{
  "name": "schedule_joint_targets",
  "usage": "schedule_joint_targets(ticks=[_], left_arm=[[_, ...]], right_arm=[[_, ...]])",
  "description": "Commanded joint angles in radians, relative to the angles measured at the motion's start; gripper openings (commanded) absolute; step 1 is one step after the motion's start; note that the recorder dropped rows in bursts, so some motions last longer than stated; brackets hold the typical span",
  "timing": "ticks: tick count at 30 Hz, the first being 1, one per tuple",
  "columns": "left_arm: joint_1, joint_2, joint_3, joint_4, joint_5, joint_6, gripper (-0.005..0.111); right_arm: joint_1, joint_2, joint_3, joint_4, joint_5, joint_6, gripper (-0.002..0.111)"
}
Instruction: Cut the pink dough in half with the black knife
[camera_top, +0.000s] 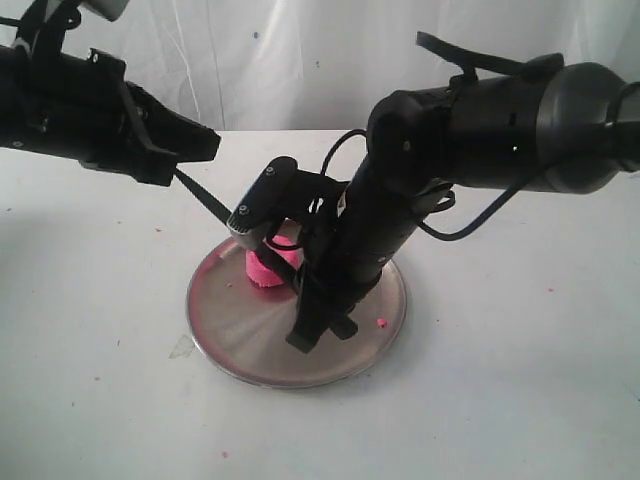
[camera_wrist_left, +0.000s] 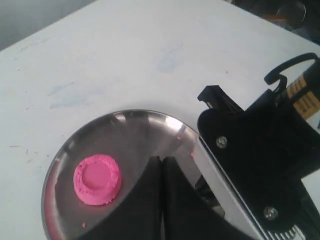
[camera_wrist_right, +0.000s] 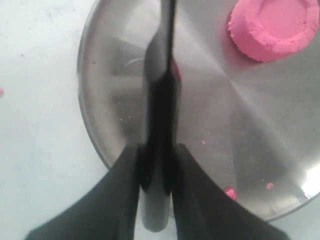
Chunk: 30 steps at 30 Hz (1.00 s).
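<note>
One pink dough (camera_top: 268, 266) (uncut) is noted mid-frame; the black knife (camera_wrist_right: 160, 90) is pinched by the right gripper (camera_wrist_right: 159, 150), left gripper (camera_wrist_left: 161, 160) pressed together.

Part of pink dough (camera_wrist_right: 272, 27) and black knife (camera_wrist_right: 160, 65) tip beyond the edge

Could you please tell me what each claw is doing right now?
Left claw: closed, nothing seen in it.
Right claw: closed on the slim black knife, at its glossy handle.
</note>
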<state>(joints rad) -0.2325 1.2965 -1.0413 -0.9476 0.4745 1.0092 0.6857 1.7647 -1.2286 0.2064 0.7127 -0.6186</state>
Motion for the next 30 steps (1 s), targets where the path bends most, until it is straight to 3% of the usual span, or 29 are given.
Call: schedule_joint_targets(ticks=[1, 12, 30], left_arm=[[0.0, -0.01, -0.001, -0.086, -0.011, 0.046, 0.0], [0.0, 0.093, -0.001, -0.09, 0.057, 0.046, 0.0], [0.0, 0.209, -0.001, -0.087, -0.011, 0.066, 0.0]], right_arm=[[0.003, -0.011, -0.008, -0.042, 0.02, 0.032, 0.0], [0.003, -0.044, -0.04, -0.042, 0.026, 0.067, 0.0], [0.003, -0.147, -0.044, -0.053, 0.032, 0.111, 0.0]])
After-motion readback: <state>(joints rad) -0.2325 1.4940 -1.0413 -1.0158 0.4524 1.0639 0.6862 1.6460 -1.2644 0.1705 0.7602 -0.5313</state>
